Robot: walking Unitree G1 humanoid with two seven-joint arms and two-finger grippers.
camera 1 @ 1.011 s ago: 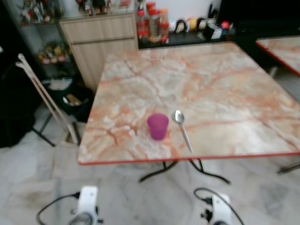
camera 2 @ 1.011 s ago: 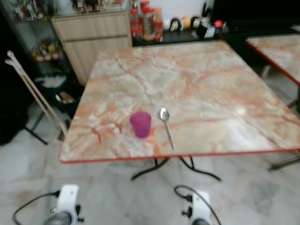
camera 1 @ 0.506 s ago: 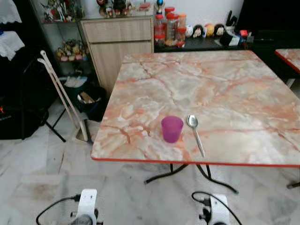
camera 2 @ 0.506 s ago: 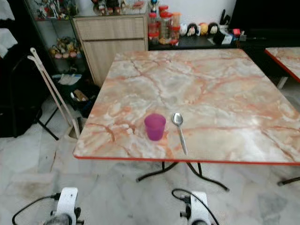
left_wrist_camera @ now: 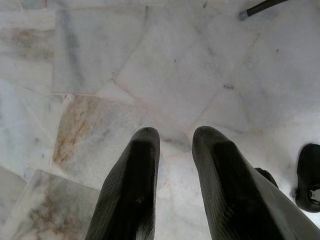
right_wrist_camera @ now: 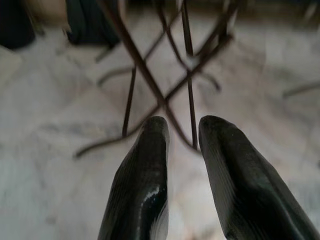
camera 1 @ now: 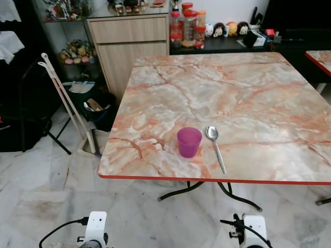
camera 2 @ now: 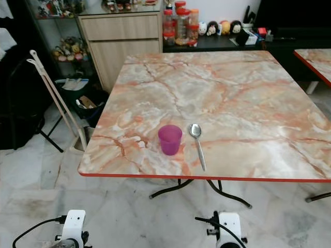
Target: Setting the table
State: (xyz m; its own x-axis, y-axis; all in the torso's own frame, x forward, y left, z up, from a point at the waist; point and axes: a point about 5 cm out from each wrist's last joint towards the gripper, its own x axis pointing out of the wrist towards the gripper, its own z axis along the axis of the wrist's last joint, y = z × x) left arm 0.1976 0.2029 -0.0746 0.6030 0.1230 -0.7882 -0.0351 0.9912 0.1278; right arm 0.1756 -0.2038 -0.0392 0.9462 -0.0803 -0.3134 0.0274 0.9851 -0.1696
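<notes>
Both pincers are held low over the floor, short of the table. In the left eye view, a marble-patterned table (camera 1: 232, 88) with a red edge is seen ahead. A purple cup (camera 1: 189, 142) is stood upright on it, close to the near edge. A metal spoon (camera 1: 215, 146) is laid just beside the cup, on its right, apart from it, with the bowl pointing away from the near edge and the handle toward it. Beyond the far edge of the table, a wooden cabinet (camera 1: 129, 39) is seen, and jars (camera 1: 189, 28) are lined up next to it on a dark shelf. To the left of the table, a folded white rack (camera 1: 64, 103) is leaned on the pale marble floor (camera 1: 46, 196). Below the near edge of the table, the two white wrists with black cables are seen.

In the right eye view the same scene is shown.

In the left wrist view, the left pincer (left_wrist_camera: 172, 135) is pointed at the floor, its two black fingers (left_wrist_camera: 135, 185) held slightly apart with nothing between them.

In the right wrist view, the right pincer (right_wrist_camera: 182, 125) is aimed at the dark metal legs (right_wrist_camera: 160, 85) under the table, its fingers likewise parted by a narrow gap and empty.
</notes>
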